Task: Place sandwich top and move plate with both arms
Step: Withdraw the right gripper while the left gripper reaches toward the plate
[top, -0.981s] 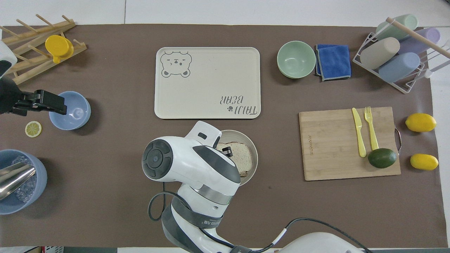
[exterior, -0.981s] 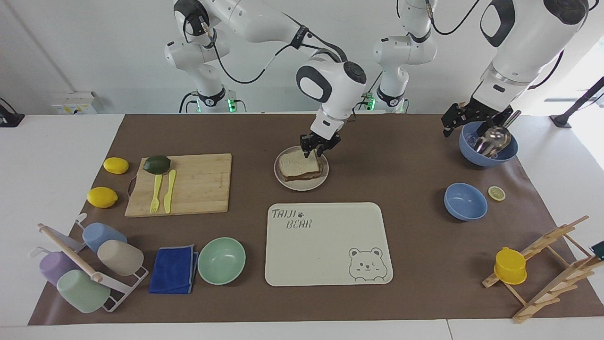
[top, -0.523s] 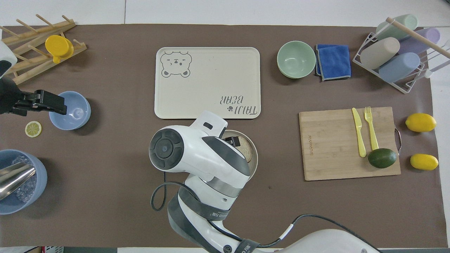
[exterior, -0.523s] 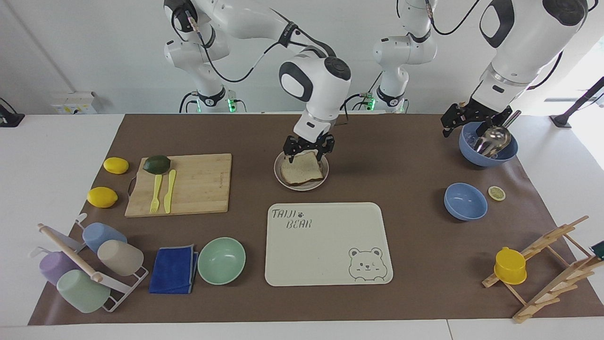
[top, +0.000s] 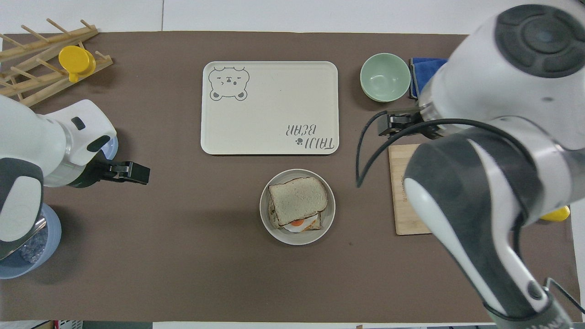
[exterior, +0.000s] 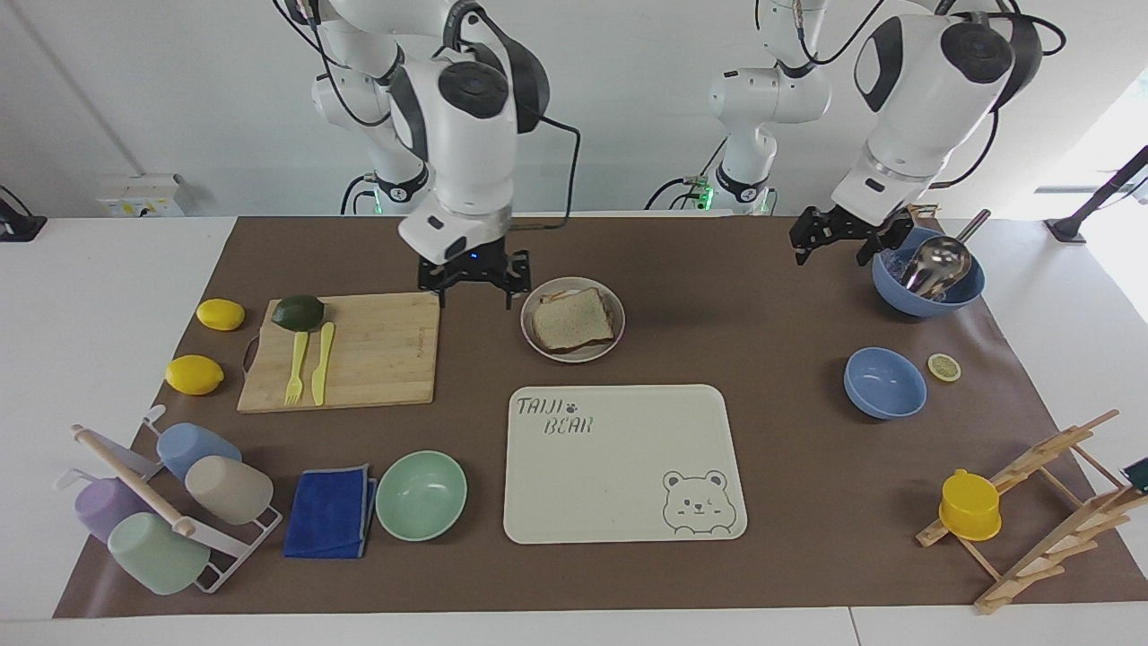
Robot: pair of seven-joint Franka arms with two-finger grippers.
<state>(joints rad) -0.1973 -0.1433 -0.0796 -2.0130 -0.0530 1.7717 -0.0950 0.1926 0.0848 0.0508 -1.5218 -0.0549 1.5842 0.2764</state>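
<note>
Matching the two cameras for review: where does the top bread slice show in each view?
Facing view: top bread slice on the plate, centre, just above the bear tray.
Overhead view: the slice on the plate, centre, below the tray.
Shared landmark: the bear tray.

Both arms up, both grippers open and holding nothing.

The right arm bends down from its base so that the right gripper [exterior: 473, 273] hangs high above the table, beside the plate [exterior: 574, 351] toward the right arm's end, fingers spread and pointing down. The left arm leans in from its own base; the left gripper [exterior: 840, 238] hovers well apart from the plate, toward the left arm's end, fingers also spread and tilted downward.
</note>
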